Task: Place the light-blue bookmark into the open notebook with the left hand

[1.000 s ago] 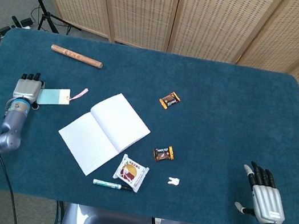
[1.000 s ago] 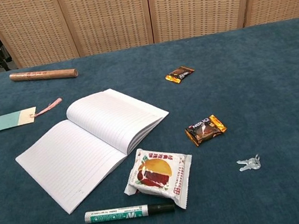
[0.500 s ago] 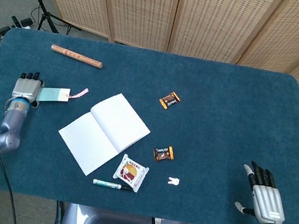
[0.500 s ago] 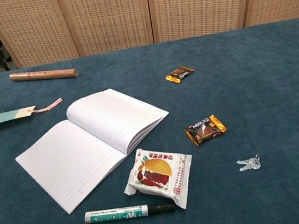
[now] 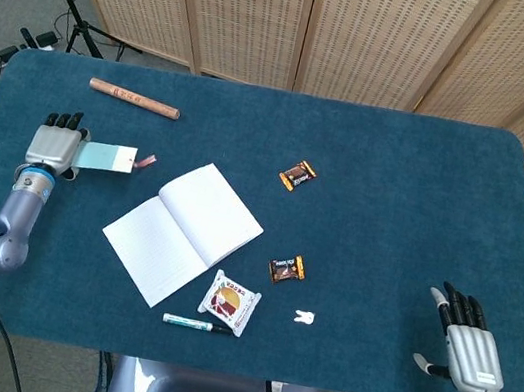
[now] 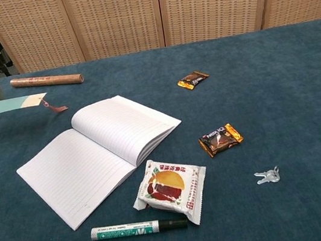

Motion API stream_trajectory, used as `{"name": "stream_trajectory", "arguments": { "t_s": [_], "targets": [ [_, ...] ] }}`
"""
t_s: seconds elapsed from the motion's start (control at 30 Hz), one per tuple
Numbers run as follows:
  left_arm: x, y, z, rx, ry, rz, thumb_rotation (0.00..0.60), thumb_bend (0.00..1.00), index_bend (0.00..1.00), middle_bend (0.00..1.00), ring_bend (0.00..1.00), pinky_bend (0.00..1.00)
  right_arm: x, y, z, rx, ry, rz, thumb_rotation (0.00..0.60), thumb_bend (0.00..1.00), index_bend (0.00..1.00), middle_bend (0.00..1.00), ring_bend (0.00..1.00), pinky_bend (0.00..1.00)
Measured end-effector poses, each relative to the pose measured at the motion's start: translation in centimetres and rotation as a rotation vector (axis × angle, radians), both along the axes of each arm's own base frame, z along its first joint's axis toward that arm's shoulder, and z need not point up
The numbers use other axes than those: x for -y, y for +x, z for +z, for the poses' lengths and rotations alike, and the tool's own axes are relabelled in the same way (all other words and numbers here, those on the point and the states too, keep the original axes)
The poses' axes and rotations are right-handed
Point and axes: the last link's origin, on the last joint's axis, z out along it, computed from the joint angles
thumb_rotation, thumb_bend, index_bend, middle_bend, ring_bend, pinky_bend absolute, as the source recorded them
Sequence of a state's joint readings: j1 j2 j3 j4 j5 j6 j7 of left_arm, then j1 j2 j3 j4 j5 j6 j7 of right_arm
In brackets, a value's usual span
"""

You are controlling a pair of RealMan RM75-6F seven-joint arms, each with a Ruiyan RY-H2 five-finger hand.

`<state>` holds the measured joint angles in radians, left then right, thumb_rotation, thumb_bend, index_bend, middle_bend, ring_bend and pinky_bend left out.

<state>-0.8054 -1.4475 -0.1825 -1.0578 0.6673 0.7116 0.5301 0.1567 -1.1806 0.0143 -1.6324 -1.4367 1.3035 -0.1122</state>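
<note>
Bookmark (image 5: 106,156), light-blue, pinched in left hand (image 5: 55,148), lifted off table; notebook (image 5: 184,231) lies open, empty. Carry and placement remain. Right hand (image 5: 467,347) idle, fingers spread.

Light-blue bookmark (image 5: 106,157), pink tassel (image 5: 145,160); white lined notebook (image 5: 183,231); dark-teal table (image 5: 393,199).

Left hand (image 5: 55,148) rises off worktop (image 5: 397,179), lifting light-blue bookmark (image 5: 106,157) it grips by one end. Bookmark now clear of cloth, held near level, shifted slightly toward open notebook (image 5: 182,232). Pink tassel (image 6: 54,106) no longer lies flat; hangs from bookmark's free end.
</note>
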Motion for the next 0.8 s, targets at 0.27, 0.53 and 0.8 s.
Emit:
{"name": "stream_trajectory", "arguments": {
  "t_s": [0.27, 0.53, 0.8],
  "targets": [
    [2.6, 2.3, 0.8, -0.006, -0.063, -0.149, 0.600, 0.33, 0.33, 0.00, 0.00, 0.00, -0.2, 0.1, 0.3, 0.013, -0.005, 0.007, 0.600, 0.16, 0.00, 0.00, 0.00, 0.00],
    [5.0, 3.5, -0.1, -0.076, -0.141, -0.310, 0.600, 0.33, 0.33, 0.00, 0.00, 0.00, -0.3, 0.1, 0.7, 0.025, -0.018, 0.010, 0.600, 0.16, 0.00, 0.00, 0.00, 0.00],
    [6.5, 3.7, -2.0, -0.082, -0.217, -0.416, 0.600, 0.33, 0.33, 0.00, 0.00, 0.00, -0.2, -0.1, 0.9, 0.032, -0.024, 0.010, 0.600, 0.16, 0.00, 0.00, 0.00, 0.00]
  ]
}}
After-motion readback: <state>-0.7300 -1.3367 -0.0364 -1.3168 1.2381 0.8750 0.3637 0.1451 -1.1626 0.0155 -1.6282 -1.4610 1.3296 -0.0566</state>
